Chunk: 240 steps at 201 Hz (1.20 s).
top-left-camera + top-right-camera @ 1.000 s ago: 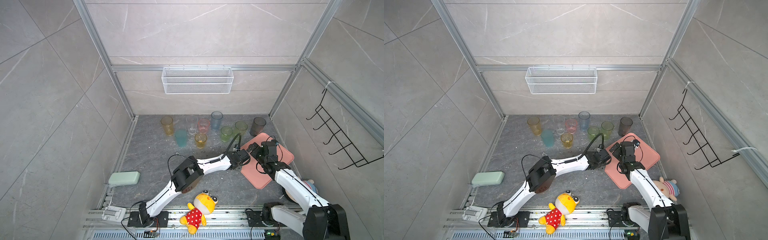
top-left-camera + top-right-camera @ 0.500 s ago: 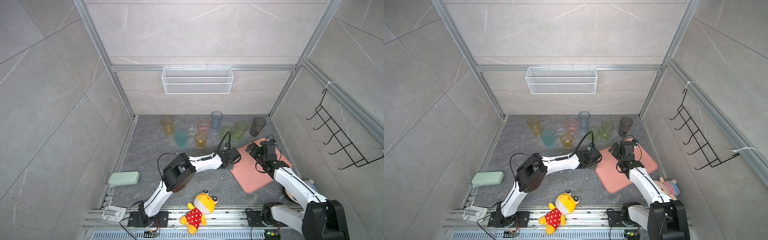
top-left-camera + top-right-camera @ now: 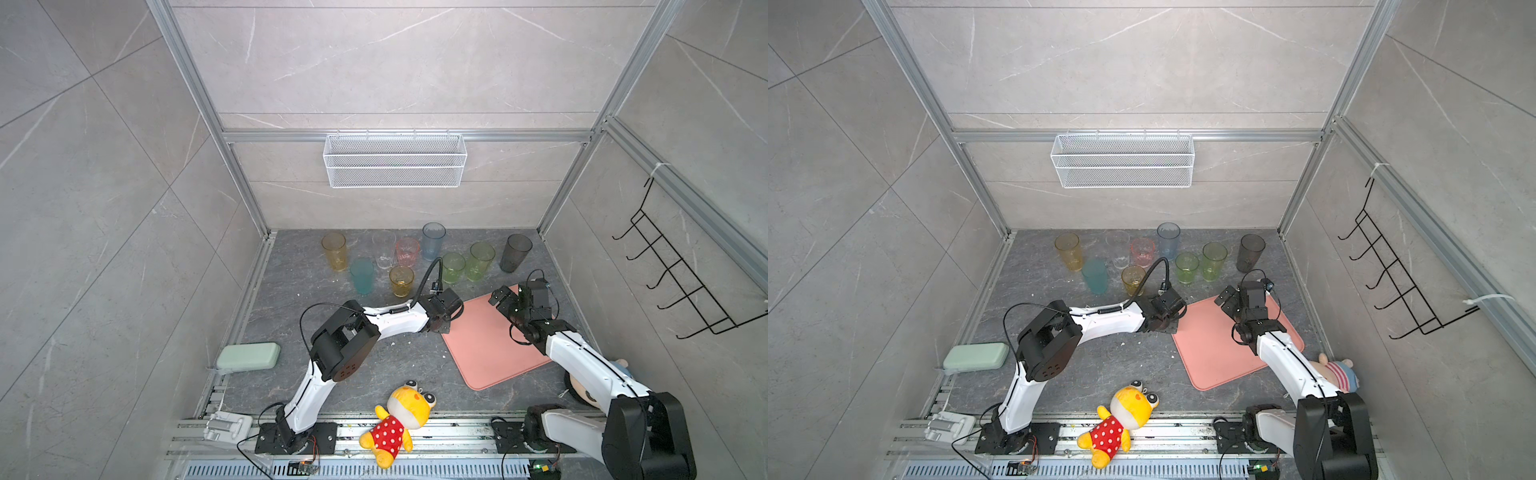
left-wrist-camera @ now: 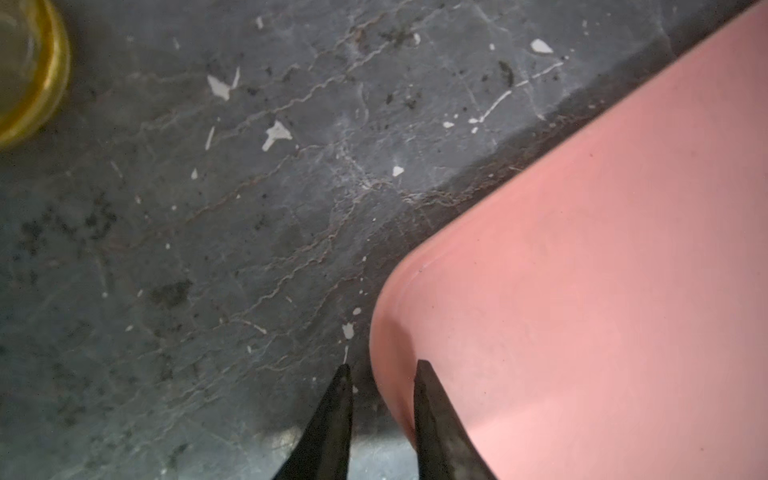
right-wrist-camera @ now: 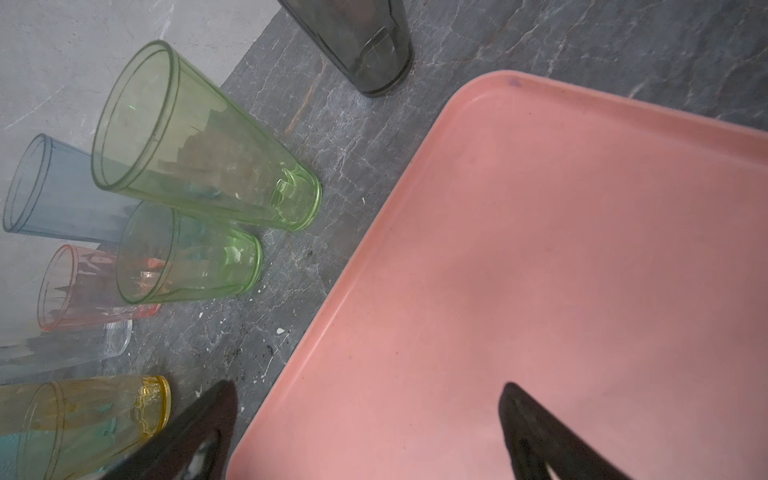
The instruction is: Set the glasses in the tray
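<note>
The tray (image 3: 490, 349) lies flat on the right half of the bench (image 3: 291, 332), turned askew, one rounded corner towards the left arm and another towards the back edge. The left gripper (image 3: 441, 328) sits low at that near-left corner; in the left wrist view its fingers (image 4: 432, 415) stand a narrow gap apart astride the rim, one over the tray's inner face, the other over bare bench just outside; a sliver of bench shows between the outer finger and the rim, so nothing is clamped. The right gripper (image 3: 500, 297) hangs over the tray's back corner, jaws spread wide and holding nothing; in the right wrist view one finger (image 5: 536, 419) is above the tray, the other above the bench just past the tray's edge.

The glasses all stand upright along the back edge of the bench, off the tray. The short green glass (image 3: 453, 268), tall green glass (image 3: 480, 262) and smoky grey glass (image 3: 515, 252) are nearest the tray's back corner, near the right gripper but apart from it; the yellow glass (image 3: 401, 281) is the one closest to the left gripper, also apart. The teal glass (image 3: 361, 276), amber glass (image 3: 334, 251), clear glass (image 3: 383, 249), pink glass (image 3: 407, 251) and blue glass (image 3: 433, 241) stand further towards the back-left.
</note>
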Each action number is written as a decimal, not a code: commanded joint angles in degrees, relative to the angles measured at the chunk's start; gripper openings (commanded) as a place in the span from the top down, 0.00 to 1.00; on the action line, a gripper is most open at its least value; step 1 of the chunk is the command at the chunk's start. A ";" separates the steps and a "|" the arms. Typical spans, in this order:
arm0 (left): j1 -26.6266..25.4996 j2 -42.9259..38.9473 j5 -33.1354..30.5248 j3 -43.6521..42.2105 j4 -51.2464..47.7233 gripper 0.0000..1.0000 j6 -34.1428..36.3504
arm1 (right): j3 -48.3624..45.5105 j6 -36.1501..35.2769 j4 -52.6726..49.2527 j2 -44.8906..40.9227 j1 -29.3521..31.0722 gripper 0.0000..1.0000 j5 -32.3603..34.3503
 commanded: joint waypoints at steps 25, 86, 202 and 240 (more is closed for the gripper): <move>-2.86 -4.89 2.57 -0.64 -3.28 0.55 -3.32 | 2.12 -0.73 0.00 1.16 -0.12 0.00 -1.21; -6.96 -5.00 3.27 -0.94 -4.19 0.49 -7.64 | 2.49 -0.89 0.08 2.23 -0.15 0.00 -2.26; -7.45 -1.17 4.15 1.62 -7.75 0.59 -9.10 | 2.57 -0.90 0.04 2.50 -0.12 0.00 -2.53; -7.37 -0.09 4.46 2.22 -7.87 0.63 -8.97 | 2.66 -0.77 0.09 2.84 -0.15 0.00 -2.88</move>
